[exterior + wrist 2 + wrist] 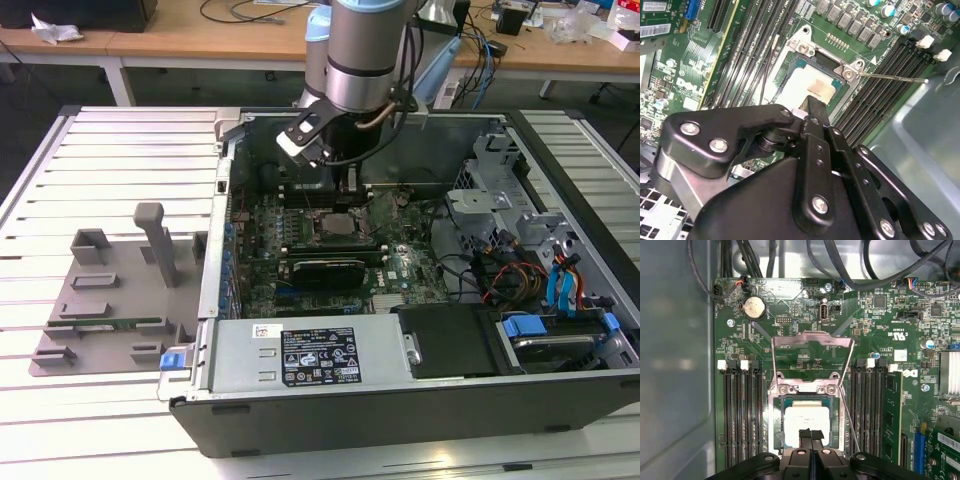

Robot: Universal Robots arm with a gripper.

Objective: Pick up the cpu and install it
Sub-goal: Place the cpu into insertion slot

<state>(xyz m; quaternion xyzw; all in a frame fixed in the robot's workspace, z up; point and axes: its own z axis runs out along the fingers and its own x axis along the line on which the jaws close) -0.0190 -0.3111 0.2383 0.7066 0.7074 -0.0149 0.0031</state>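
Observation:
The cpu lies flat inside the open socket on the motherboard, its pale silvery top showing in both wrist views. The socket's metal frame is swung up, and its thin lever stands loose to one side. My gripper hangs right over the cpu with its two black fingertips pressed together and nothing between them; whether they touch the chip's top I cannot tell. In the exterior view the gripper reaches down into the computer case above the socket.
Rows of black memory slots flank the socket, with a green memory stick in one. Cables hang along the case wall. A drive cage and power supply crowd the case. A grey fixture sits at the exterior view's left.

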